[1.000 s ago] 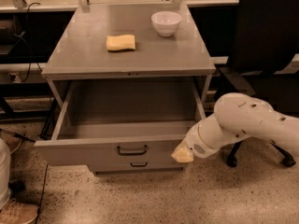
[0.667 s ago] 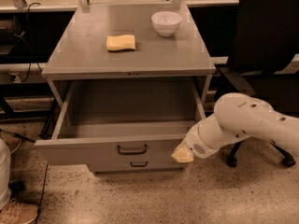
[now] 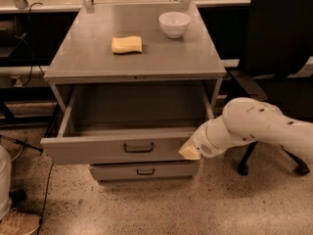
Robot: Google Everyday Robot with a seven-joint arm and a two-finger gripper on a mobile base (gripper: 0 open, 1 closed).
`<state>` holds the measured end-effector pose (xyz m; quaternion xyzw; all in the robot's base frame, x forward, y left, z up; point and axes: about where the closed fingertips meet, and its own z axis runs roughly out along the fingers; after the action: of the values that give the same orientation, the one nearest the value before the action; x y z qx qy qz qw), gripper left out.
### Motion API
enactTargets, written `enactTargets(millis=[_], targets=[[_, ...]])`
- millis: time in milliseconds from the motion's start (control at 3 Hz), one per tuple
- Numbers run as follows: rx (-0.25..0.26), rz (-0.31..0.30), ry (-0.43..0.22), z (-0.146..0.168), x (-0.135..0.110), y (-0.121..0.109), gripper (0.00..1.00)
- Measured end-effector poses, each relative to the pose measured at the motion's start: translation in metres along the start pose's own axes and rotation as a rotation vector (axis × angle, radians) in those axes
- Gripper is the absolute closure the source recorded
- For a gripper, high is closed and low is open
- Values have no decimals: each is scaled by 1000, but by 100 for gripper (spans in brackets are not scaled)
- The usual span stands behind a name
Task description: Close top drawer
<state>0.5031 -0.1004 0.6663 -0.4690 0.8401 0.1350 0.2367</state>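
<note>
The top drawer point(image 3: 98, 151) of the grey metal cabinet stands pulled far out, its inside empty, with a dark bail handle point(image 3: 138, 147) centred on its front panel. My gripper point(image 3: 189, 152) is at the right end of the drawer's front panel, at the end of the white arm point(image 3: 259, 129) that reaches in from the right. The gripper's tip lies against or just in front of the panel's right edge; which of the two I cannot tell.
A yellow sponge point(image 3: 126, 44) and a white bowl point(image 3: 174, 23) sit on the cabinet top point(image 3: 88, 62). A lower drawer point(image 3: 145, 171) is shut beneath. A black office chair point(image 3: 281, 43) stands at right. A shoe point(image 3: 17, 223) and cables lie on the speckled floor at left.
</note>
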Motion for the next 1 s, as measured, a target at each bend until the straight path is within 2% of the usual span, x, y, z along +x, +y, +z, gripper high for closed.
enactTargets(millis=[333,667,1000], targets=[[37,-18,-42,6,-13,-23,100],[91,-53,-125,21,-39,-64,100],[91,-53,-125,22,-39,-64,100]])
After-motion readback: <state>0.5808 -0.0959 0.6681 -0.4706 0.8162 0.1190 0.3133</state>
